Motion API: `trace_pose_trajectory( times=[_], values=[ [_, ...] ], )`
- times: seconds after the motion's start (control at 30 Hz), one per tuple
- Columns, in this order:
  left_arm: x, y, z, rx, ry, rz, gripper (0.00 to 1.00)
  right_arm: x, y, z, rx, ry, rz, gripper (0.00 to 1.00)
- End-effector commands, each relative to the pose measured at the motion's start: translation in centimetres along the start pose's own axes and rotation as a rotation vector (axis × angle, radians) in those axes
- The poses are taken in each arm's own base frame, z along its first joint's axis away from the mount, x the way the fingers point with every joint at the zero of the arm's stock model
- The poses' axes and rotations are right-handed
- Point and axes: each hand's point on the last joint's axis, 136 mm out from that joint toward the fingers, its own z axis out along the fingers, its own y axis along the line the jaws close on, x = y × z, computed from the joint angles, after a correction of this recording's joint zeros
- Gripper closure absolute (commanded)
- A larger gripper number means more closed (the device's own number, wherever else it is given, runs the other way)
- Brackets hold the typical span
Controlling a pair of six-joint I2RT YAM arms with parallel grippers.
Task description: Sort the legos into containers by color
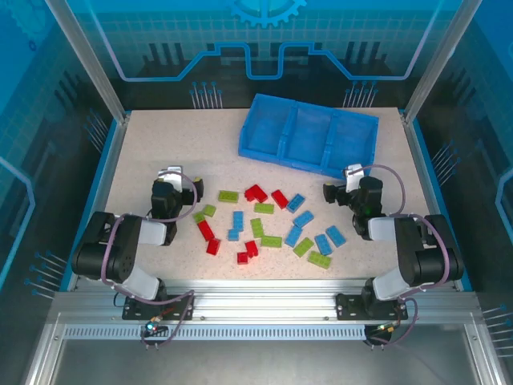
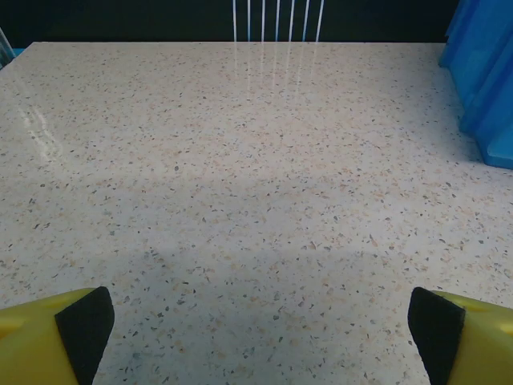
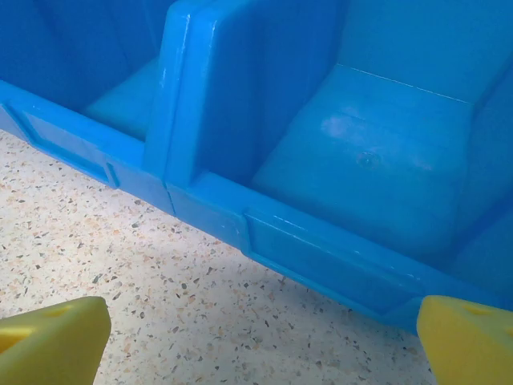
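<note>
Overhead: red, green and light-blue legos lie loose on the surface, mid to near edge, well apart from the blue tray at the far edge, right of centre. Left end effector and right end effector are both spread wide, gripping nothing. The left wrist view adds texture: glossy speckled stone-look top, yellow fingers with black pads, tray corner at right. Right wrist close-up: smooth moulded plastic, low front wall, thick rounded divider between two rectangular compartments, just past the yellow fingertips.
</note>
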Motion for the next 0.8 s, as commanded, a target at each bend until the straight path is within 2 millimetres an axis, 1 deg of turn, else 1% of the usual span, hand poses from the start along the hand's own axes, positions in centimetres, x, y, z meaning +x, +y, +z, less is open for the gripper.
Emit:
trace_pose_trajectory(
  times=[0.0, 0.67, 0.7, 0.77],
  values=[
    [-0.7, -0.1, -0.3, -0.003, -0.039, 0.017, 0.01, -1.5, -0.1, 0.0, 0.0, -0.045, 0.002, 0.0],
    [-0.6, -0.2, -0.2, 0.007, -0.033, 0.015, 0.01, -1.5, -0.2, 0.0, -0.014, -0.046, 0.014, 0.0],
    [-0.5, -0.2, -0.2, 0.007, -0.033, 0.015, 0.01, -1.6, -0.3, 0.0, -0.009, -0.048, 0.015, 0.0],
    [-1.0, 0.2, -0.4, -0.013, -0.038, 0.006, 0.01, -2.4, -1.3, 0.0, 0.038, -0.011, 0.044, 0.02]
  ],
)
